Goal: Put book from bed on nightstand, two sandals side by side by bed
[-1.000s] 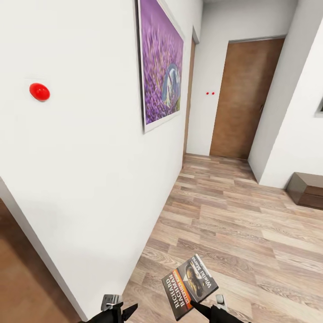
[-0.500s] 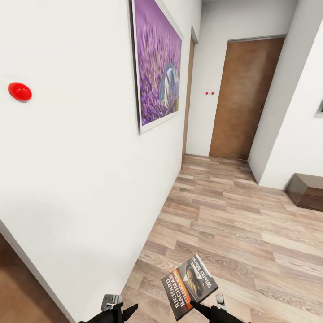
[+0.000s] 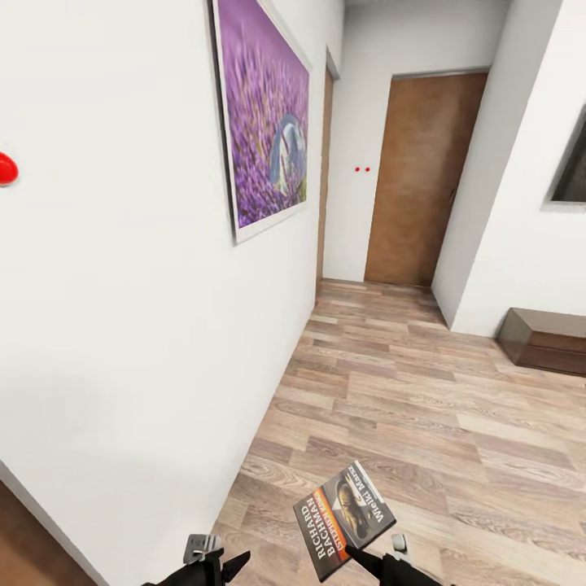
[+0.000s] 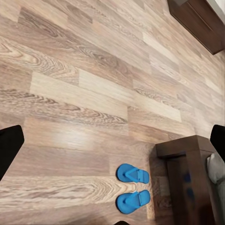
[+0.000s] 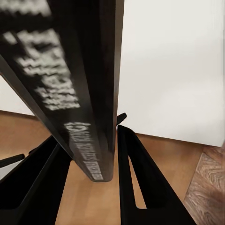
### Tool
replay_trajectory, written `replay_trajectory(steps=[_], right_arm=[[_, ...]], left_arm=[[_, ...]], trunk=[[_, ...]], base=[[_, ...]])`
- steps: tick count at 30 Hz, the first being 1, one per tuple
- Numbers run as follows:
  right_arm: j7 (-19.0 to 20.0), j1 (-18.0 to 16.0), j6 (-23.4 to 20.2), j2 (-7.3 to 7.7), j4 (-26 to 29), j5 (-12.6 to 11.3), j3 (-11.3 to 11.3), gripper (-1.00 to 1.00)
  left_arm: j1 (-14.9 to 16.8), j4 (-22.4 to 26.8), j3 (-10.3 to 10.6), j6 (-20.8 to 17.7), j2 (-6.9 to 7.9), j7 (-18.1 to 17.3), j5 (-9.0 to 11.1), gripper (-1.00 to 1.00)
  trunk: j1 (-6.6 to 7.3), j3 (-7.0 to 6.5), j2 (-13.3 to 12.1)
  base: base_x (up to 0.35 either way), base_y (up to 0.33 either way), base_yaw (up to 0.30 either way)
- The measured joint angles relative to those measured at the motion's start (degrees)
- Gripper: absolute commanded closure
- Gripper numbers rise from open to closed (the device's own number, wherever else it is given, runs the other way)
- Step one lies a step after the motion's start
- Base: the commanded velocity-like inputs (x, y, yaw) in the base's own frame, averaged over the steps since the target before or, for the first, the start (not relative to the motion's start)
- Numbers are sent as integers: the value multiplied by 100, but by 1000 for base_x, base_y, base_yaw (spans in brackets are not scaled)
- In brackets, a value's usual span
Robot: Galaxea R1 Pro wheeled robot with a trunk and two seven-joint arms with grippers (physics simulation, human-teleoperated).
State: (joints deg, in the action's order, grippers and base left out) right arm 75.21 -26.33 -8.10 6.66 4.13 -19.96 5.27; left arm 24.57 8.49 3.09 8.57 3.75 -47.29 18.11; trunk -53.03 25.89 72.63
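My right gripper (image 3: pixel 379 561) at the bottom of the head view is shut on the book (image 3: pixel 343 518), a dark paperback with white "RICHARD BACHMAN" lettering and an orange band, held tilted above the plank floor. In the right wrist view the book's edge (image 5: pixel 79 89) sits clamped between the black fingers (image 5: pixel 136 173). My left gripper (image 3: pixel 215 561) is open and holds nothing. In the left wrist view two blue sandals (image 4: pixel 133 187) lie side by side on the floor beside a dark brown wooden furniture corner (image 4: pixel 185 149) with something off-white (image 4: pixel 215 168) on it; I cannot tell if it is the bed.
A white wall (image 3: pixel 146 325) with a purple painting (image 3: pixel 264 122) runs close along my left. A brown door (image 3: pixel 423 179) closes the far end. A low dark-brown cabinet (image 3: pixel 544 338) stands at the right under a dark window (image 3: pixel 571 167). Wood floor (image 3: pixel 423 407) stretches ahead.
The whole head view has shifted: painting and red wall fixture slid left and the window came into view at the right. The book and both grippers keep their places.
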Motion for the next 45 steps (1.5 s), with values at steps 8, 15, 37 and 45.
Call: replay_trajectory(steps=[8,15,37,45], right_arm=[[0,0,0,0,-1,0,-1,100],[0,0,0,-4,1,0,0,100],[0,0,0,1,0,0,2,100],[4,0,0,1,0,0,4,100]], left_arm=[[0,1,0,0,3,-5,1,-100],[0,1,0,0,9,-8,3,-100],[0,1,0,0,9,-8,4,-100],[0,1,0,0,9,-8,4,-100]], trunk=[[3,0,0],[0,0,0],[0,0,0],[0,0,0]], base=[[124,0,-10],[92,0,0],[1,1,78],[0,77,0]])
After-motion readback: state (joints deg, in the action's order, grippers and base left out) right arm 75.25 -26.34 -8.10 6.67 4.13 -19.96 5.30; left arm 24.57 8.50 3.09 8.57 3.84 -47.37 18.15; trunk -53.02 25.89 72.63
